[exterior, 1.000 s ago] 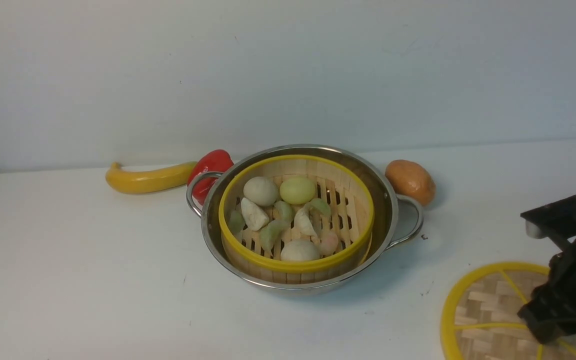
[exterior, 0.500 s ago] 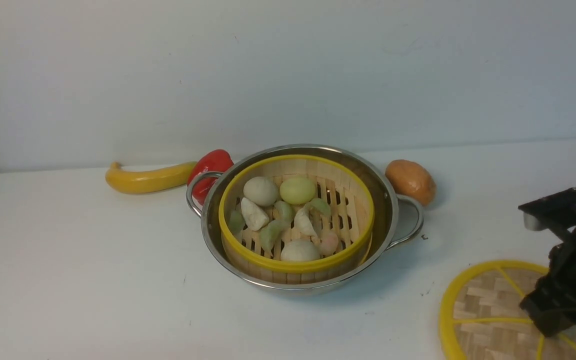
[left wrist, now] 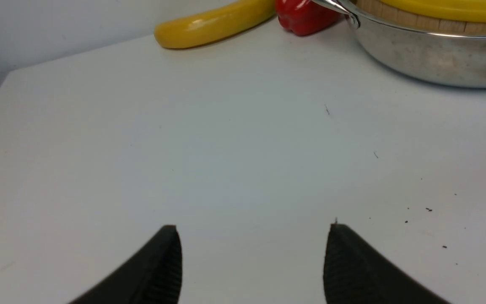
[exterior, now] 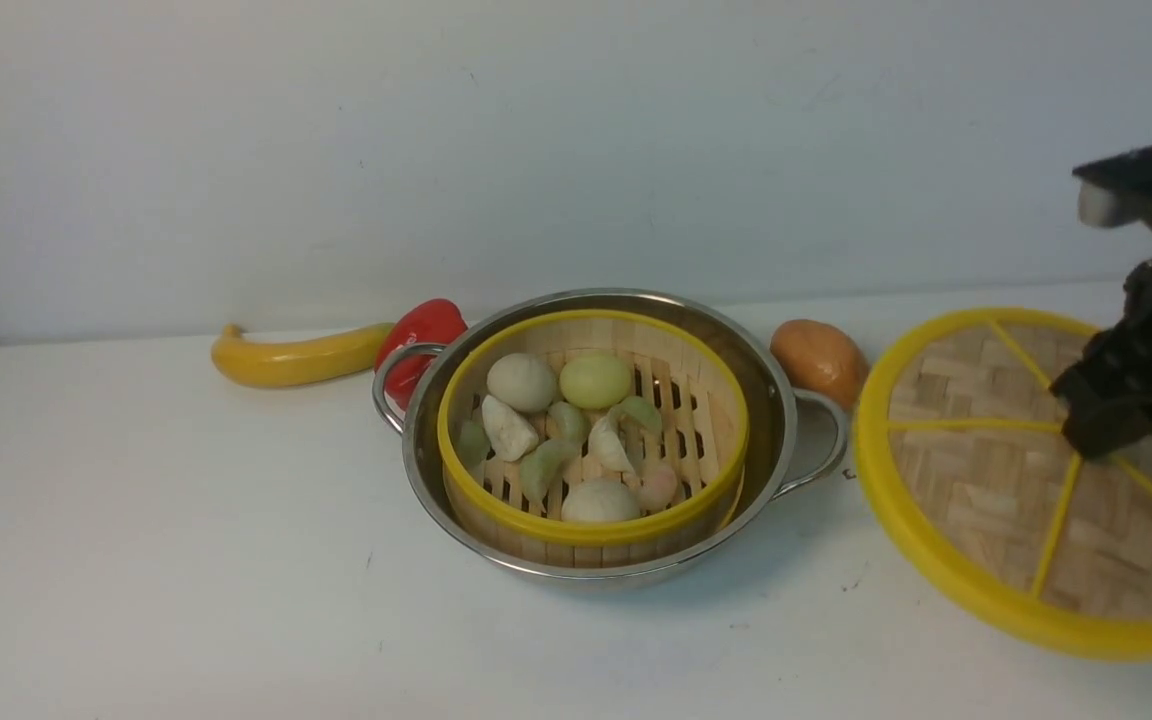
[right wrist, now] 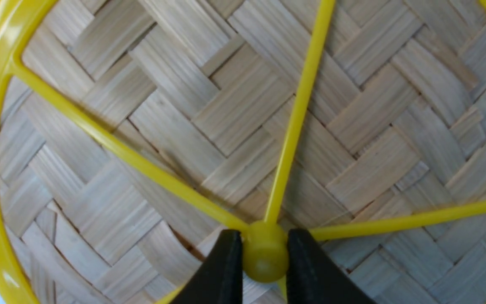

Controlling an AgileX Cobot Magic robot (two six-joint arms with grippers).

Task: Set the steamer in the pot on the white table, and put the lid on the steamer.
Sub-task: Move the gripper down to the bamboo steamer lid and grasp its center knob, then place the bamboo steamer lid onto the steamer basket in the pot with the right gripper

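The steamer [exterior: 706,425], a bamboo-slat basket with yellow rims holding pale buns and dumplings, sits inside the steel pot [exterior: 774,380] at the middle of the white table [exterior: 186,540]. To the pot's right the lid [exterior: 986,480] hangs in the air, tilted toward the camera, its rim low over the table. My right gripper [exterior: 1096,440] is shut on the lid's yellow centre knob [right wrist: 265,252], a fingertip pressed on each side. My left gripper [left wrist: 253,228] is open over bare table left of the pot [left wrist: 428,59], with nothing between its fingers.
A yellow banana-shaped vegetable [exterior: 296,357] and a red pepper [exterior: 421,330] lie behind the pot's left handle. A brown potato [exterior: 818,360] lies behind its right handle, close to the raised lid's rim. A pale wall stands behind the table.
My right gripper has lifted the lid off the table, up and slightly toward the pot, and the lid now tilts. The left gripper, pot and steamer have not moved.
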